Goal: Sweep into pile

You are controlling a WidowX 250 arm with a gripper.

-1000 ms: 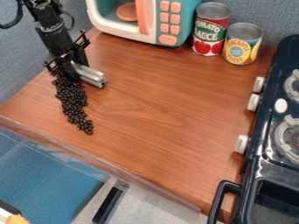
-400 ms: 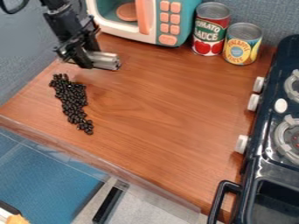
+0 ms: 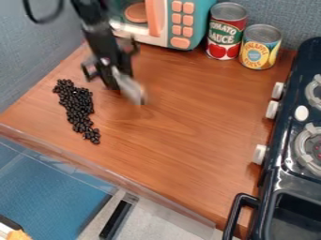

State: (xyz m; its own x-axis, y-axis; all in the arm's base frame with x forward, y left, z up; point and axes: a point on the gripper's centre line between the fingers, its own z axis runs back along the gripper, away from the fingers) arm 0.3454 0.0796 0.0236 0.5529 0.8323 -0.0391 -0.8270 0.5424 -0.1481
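Black beans (image 3: 78,108) in a slanting strip toward the bench's (image 3: 188,126) front edge, tool (image 3: 113,80) clamped on silver bar (image 3: 130,88) beside them, microwave (image 3: 199,18) behind.

Lots of little round-ish, shiny black beans (image 3: 78,108) on flat brown wood counter (image 3: 188,126), over on left side. Bunched close, many touching. Long, wiggly heap, fat in middle, skinny at bottom, slanting down and a bit right. Short silver-grey metal bar (image 3: 130,88), blurry, tipped down to right. Bar right of beans' top part, apart from them.
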